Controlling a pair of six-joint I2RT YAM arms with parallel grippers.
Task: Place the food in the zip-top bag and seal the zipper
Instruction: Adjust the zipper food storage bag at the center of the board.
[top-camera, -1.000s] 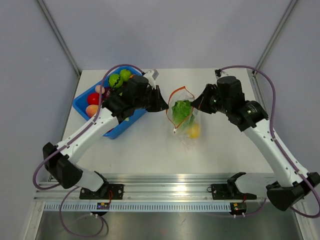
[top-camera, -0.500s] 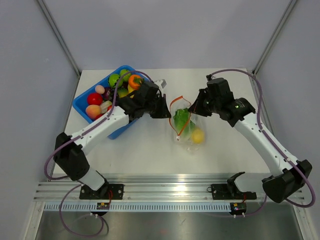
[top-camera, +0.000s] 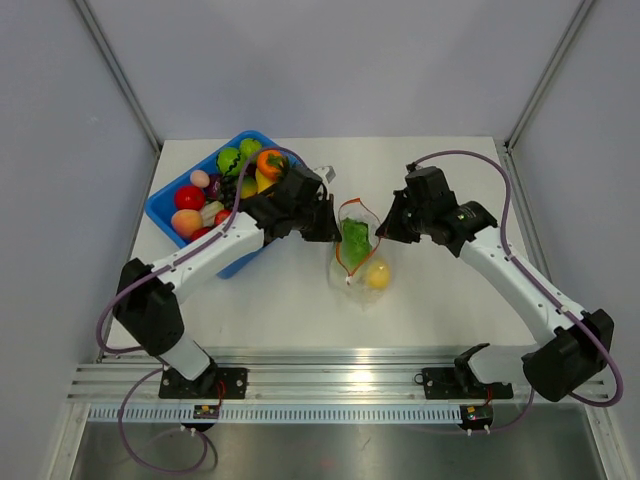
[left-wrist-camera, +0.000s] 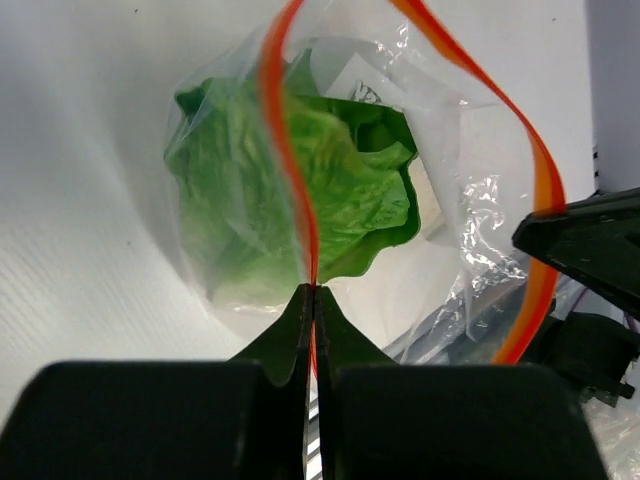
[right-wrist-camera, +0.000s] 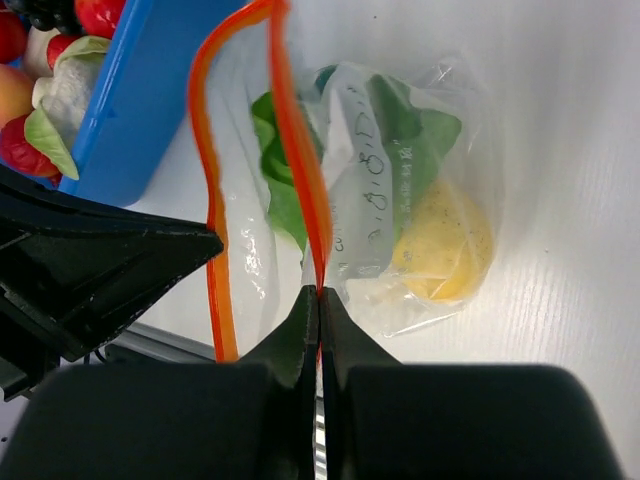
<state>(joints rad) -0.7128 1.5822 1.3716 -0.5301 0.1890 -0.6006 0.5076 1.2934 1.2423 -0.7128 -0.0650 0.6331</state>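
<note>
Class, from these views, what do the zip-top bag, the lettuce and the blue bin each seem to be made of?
The zip-top bag looks like thin clear plastic film, glossy: it crinkles and glints. The lettuce is probably moulded plastic, with stiff ruffled leaves. The blue bin seems rigid plastic, smooth and evenly coloured.

a white table stands in a booth of pale grey walls, with slanted aluminium posts at the back corners. a ribbed aluminium rail runs along the near edge, glinting under soft, even light.
</note>
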